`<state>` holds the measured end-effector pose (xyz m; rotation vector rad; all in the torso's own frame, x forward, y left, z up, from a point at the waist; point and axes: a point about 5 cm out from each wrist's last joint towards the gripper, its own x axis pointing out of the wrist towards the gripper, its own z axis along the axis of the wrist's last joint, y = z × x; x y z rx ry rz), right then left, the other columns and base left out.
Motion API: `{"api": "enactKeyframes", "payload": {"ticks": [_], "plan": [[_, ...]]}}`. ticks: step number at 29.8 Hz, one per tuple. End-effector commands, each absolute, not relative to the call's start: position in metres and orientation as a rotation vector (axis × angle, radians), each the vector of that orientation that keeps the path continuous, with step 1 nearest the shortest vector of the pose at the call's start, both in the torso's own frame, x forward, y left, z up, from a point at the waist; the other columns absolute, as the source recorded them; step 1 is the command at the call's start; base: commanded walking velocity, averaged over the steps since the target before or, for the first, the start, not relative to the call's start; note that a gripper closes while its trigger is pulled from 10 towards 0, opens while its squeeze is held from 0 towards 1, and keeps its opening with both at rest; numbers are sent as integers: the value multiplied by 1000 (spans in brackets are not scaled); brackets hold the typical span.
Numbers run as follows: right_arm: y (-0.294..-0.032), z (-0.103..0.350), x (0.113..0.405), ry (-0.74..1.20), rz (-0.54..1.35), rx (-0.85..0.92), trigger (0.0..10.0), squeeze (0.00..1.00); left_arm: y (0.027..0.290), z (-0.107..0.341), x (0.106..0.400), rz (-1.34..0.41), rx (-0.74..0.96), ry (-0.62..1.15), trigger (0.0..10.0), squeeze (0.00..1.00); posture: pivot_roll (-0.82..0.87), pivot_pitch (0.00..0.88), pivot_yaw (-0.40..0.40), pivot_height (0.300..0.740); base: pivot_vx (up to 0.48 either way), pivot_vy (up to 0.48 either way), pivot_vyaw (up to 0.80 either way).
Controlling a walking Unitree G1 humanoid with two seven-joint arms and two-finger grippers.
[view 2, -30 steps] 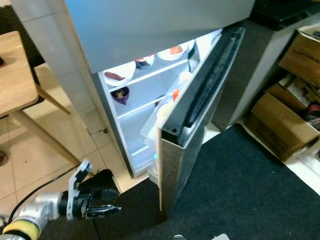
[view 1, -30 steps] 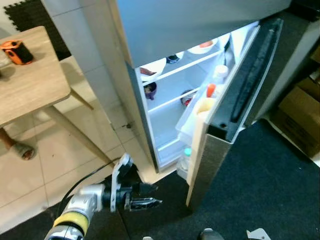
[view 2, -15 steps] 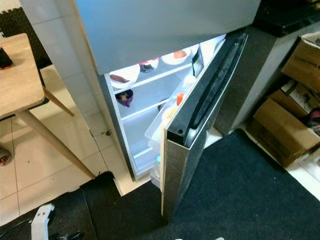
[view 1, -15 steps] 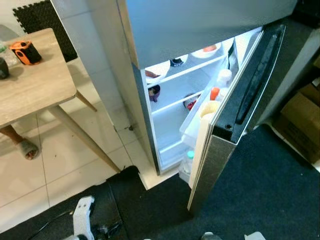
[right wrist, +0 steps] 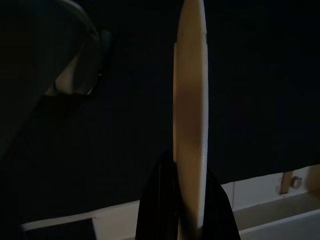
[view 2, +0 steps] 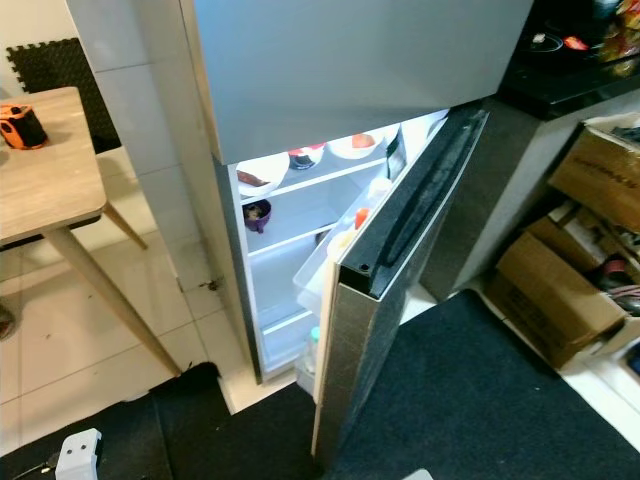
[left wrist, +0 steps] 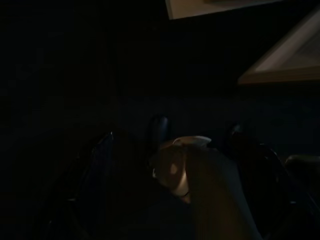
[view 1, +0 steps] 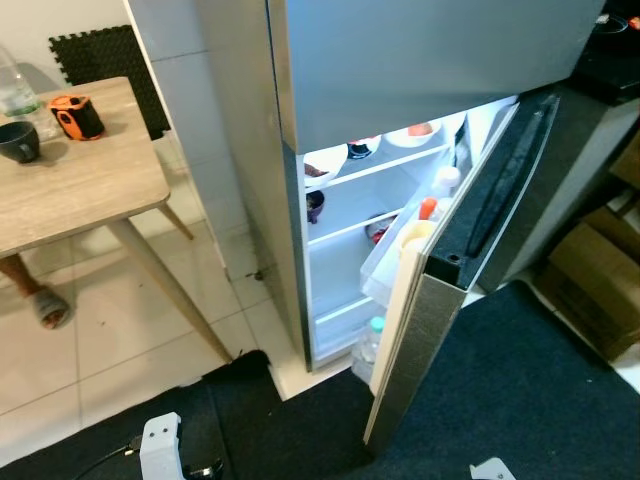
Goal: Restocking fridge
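The fridge (view 1: 420, 70) stands ahead with its lower door (view 1: 470, 250) swung open and the inside lit. White bowls (view 1: 325, 160) of food sit on the upper shelf and a purple bowl (view 1: 314, 205) on the shelf below. The door bins hold an orange-capped bottle (view 1: 427, 208) and, low down, a water bottle (view 1: 368, 345). In the right wrist view my right gripper (right wrist: 182, 165) is shut on a pale plate (right wrist: 190, 100) seen edge-on, held low over the dark mat. My left arm hangs low, its white wrist bracket (view 1: 160, 448) at the bottom edge.
A wooden table (view 1: 70, 185) stands at the left with a black cup (view 1: 20, 140) and an orange device (view 1: 75, 115) on it. A person's slippered foot (view 1: 45, 305) rests under it. Cardboard boxes (view 2: 560, 290) crowd the right. A dark mat (view 1: 520, 400) covers the floor before the fridge.
The camera has sunk lower and tilted up. My left arm, stretched toward the fridge a second ago, has dropped to the bottom edge of the eye views.
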<state>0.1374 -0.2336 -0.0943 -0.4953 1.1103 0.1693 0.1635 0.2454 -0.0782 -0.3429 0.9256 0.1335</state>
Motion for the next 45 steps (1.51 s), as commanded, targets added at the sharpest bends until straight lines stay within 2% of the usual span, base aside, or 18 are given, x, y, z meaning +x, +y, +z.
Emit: {"api": "enactKeyframes", "payload": {"ticks": [1,9,13,19,21,34,39,45], "plan": [[-234,-94,139,1116,178,-503,10000,0,240,-84,156,160,-345,956,10000,0,-92,83,-39,740,0,0,0],[-234,-91,146,1104,189,-526,10000,0,225,-91,147,162,-343,994,10000,0,-112,83,-45,740,0,0,0],[-240,-94,135,1142,191,-540,10000,0,212,-96,141,147,-349,1020,10000,0,-106,64,-40,740,0,0,0],[-239,-94,135,1142,185,-532,10000,0,211,-97,141,144,-341,1027,10000,0,-104,59,-36,740,0,0,0],[-237,-94,136,1140,180,-526,10000,0,211,-95,146,140,-336,1021,10000,0,-94,27,-28,740,0,0,0],[-231,-93,144,1124,174,-512,10000,0,212,-89,161,123,-315,988,10000,0,-90,28,-11,740,0,0,0],[-232,-96,136,1162,168,-516,10000,0,211,-91,158,109,-301,1003,10000,0,-103,40,3,740,0,0,0],[-236,-100,121,1213,164,-517,10000,0,211,-92,155,105,-297,1013,10000,0,-109,51,4,740,0,0,-800]]}}
